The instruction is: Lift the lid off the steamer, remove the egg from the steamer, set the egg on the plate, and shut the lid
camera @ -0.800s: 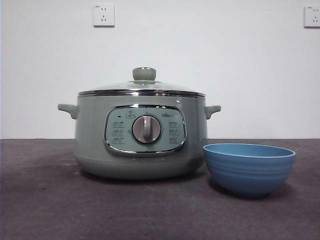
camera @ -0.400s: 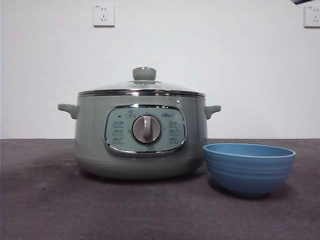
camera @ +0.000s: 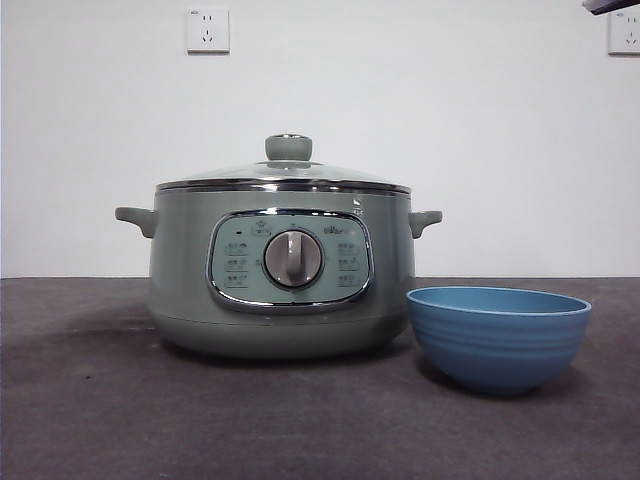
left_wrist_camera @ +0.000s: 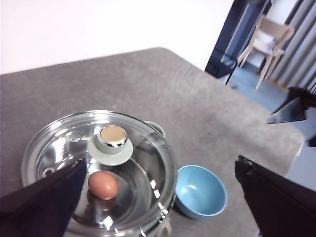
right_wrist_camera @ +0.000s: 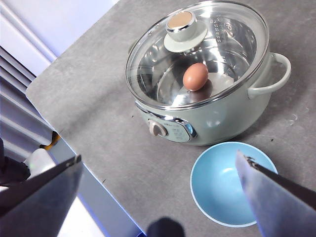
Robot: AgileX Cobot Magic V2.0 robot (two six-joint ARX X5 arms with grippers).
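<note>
Lid (camera: pixel 283 174) shut over egg (right_wrist_camera: pixel 195 76); open air above knob (camera: pixel 288 148) and plate (camera: pixel 498 338).

The scene is seen by the front view from low down, level with the bench (camera: pixel 90 420), facing a white wall; the steamer (camera: pixel 280 270) and the plate (camera: pixel 498 338) are shown near and large, side on. From the left wrist view the scene is looked down on from above and at a slant, with the lid (left_wrist_camera: pixel 98 173) close below and the room's far side beyond. From the right wrist view the steamer is seen from lower down and about as near. The steamer and the plate are shared by all three views; the egg (right_wrist_camera: pixel 195 76) under the glass is shared only by the two wrist views.
</note>
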